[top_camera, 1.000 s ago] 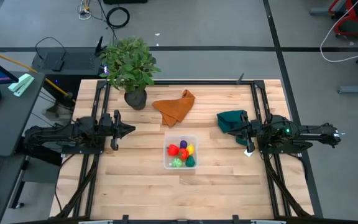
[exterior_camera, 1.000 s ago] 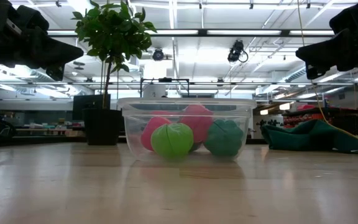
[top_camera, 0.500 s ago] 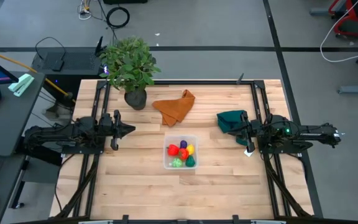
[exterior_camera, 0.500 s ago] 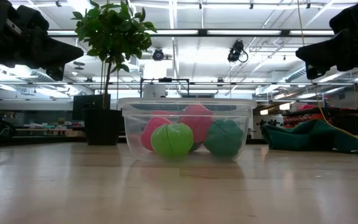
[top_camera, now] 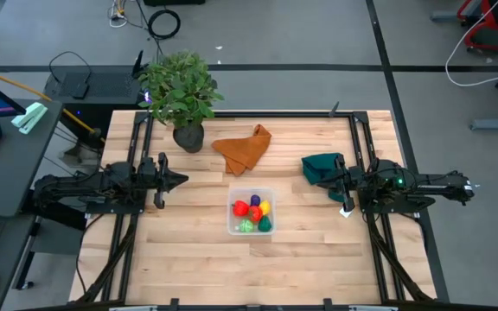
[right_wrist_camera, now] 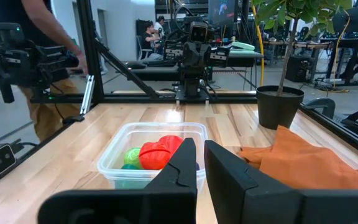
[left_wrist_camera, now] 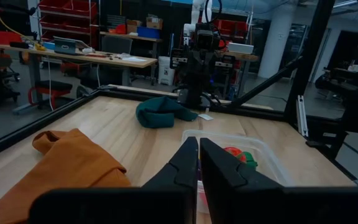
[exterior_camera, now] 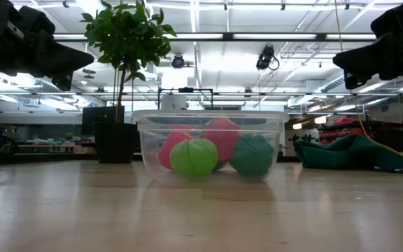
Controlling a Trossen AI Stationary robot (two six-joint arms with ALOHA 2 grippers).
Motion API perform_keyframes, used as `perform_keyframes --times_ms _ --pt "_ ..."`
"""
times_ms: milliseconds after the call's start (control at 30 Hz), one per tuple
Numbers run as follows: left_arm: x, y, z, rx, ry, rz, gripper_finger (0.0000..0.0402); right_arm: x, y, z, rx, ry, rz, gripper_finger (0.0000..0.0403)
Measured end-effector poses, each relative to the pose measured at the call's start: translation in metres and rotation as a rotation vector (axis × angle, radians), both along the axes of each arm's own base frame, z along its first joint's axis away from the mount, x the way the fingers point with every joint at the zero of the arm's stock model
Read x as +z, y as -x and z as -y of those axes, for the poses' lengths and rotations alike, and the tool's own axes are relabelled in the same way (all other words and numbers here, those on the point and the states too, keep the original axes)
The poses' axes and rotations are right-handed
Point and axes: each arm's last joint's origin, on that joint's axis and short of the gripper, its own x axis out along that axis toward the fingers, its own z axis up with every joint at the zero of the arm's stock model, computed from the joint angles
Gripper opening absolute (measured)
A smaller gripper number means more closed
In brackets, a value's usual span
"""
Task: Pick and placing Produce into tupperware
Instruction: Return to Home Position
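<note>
Left gripper [left_wrist_camera: 198, 142], seen close in its own wrist view, has its two fingers drawn almost together, with only a thin slit between them and nothing in it. The right gripper [right_wrist_camera: 199, 144] looks the same, narrow and empty. From above you see that each one hangs at its own side of the table [top_camera: 188, 250], well apart from the tupperware [top_camera: 231, 216]. Beyond the fingers, in the middle of the table, this clear box stands with the produce [top_camera: 253, 214] inside it; no piece lies on the wood. You should expect the toy pieces to be light, smooth and rounded, so they may roll or slip if pinched off centre; take each one across its widest part. The box also seems light, with thin walls that may bend, and it may slide on the wood, so hold it by the rim near a corner, one finger inside and one outside. Only the high view shows you the purple and the yellow piece. The low view gives only reds and greens behind the wall, but it tells you that the box sits flat. Farther off lie the orange cloth [top_camera: 245, 147] and the dark green cloth [top_camera: 320, 168], then the potted plant [top_camera: 180, 86]. Only the right wrist view shows a person [right_wrist_camera: 48, 112] beyond the table.
</note>
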Motion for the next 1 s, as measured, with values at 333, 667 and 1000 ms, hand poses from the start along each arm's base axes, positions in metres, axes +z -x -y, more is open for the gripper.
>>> perform_keyframes --times_ms 333,667,1000 --pt "0.0000 0.0000 0.0000 0.000 0.000 0.000 0.0035 0.0000 0.0000 0.0000 0.000 0.000 0.000 0.0001" --pt "-0.0001 0.0000 0.0000 0.000 0.000 0.000 0.0025 -0.0001 0.0000 0.0000 0.000 0.000 0.000 0.0001" --pt "-0.0001 0.0000 0.0000 0.000 0.000 0.000 0.0035 0.0000 0.0000 0.0000 0.000 0.000 0.000 0.0001"
